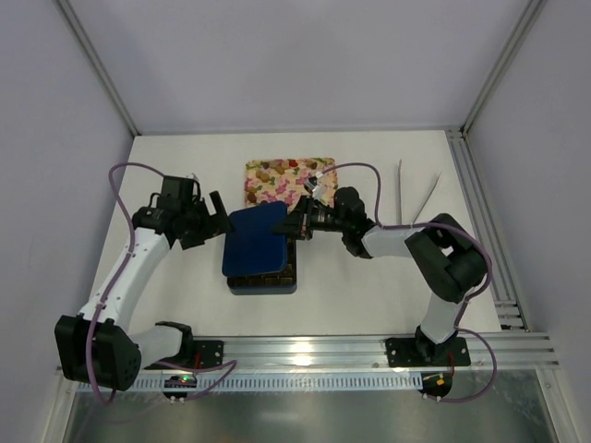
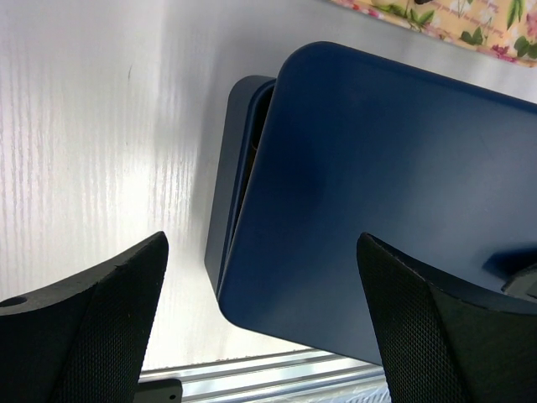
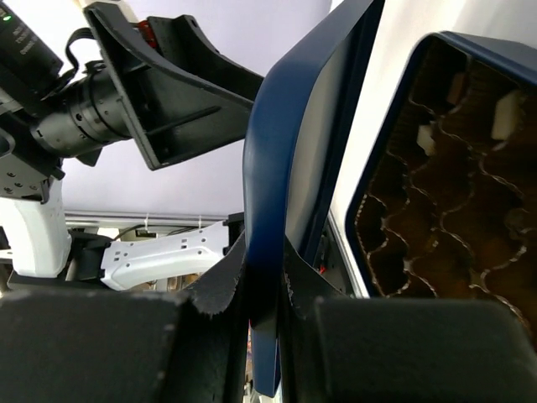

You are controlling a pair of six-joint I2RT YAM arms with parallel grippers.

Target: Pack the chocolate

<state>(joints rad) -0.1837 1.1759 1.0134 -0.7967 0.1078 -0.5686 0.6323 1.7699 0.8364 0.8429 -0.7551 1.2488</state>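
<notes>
Mostly the chocolate [image 3: 506, 113] sat in the cells of the brown gridded box [image 1: 265, 281]. A few cream-white pieces showed in compartments near its far corner in the right wrist view. Darker pieces were too deep in shadow to make out. The box rested on the white counter [image 1: 369, 277] near its middle, just in front of a floral-patterned cloth [image 1: 289, 179].

Over the box hung the navy lid [image 1: 255, 238]. It was tilted and shifted toward the left, so the box's right side and near edge showed past it. In the left wrist view the box's left wall peeked out beneath the lid's raised edge.

Pinching the lid's right edge were the right fingers [image 1: 297, 224], pressed together on the thin rim from both faces. Behind them the right arm rose from its base at the near right, folded sharply at a raised elbow, and stretched its forearm leftward, low across the counter.

At the lid's left edge were the left fingers [image 1: 212, 220], spread wide and holding nothing. The lid's left edge lay ahead of the gap between them. Whether either tip touched it could not be told. That arm leaned up and away from its base at the near left, then bent so the wrist aimed rightward toward the lid.
</notes>
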